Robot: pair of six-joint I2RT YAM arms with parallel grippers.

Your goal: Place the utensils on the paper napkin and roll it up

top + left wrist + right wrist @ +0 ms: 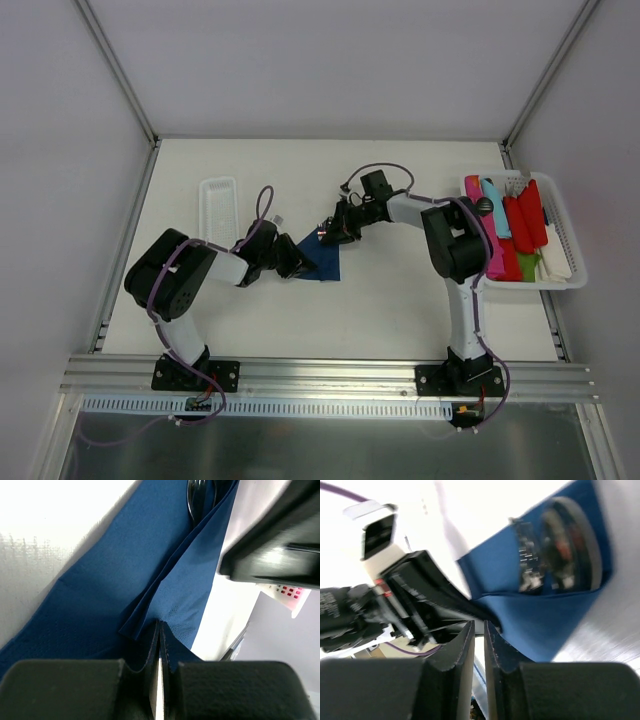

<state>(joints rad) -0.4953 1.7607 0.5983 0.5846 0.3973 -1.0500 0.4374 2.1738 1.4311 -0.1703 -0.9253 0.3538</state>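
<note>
The paper napkin (pixel 322 260) lies dark blue at the table's middle, one flap folded over (pixel 185 580). Shiny utensils rest on it; in the left wrist view shiny parts of two utensils peek from the fold. My left gripper (pixel 300 264) comes in from the left and is shut on the napkin's folded edge (pixel 160 624). My right gripper (pixel 328 233) sits at the napkin's far corner. Its fingers (pixel 479 622) stand almost together with a thin slit of light between them, and the napkin's edge lies just beyond the tips, not visibly between them.
A long white tray (pixel 217 205) lies at the back left. A white basket (pixel 570 235) at the right holds red, pink and turquoise plastic pieces (pixel 515 225). The two grippers are close: the left one's black body (pixel 420 595) is right in front of the right fingers.
</note>
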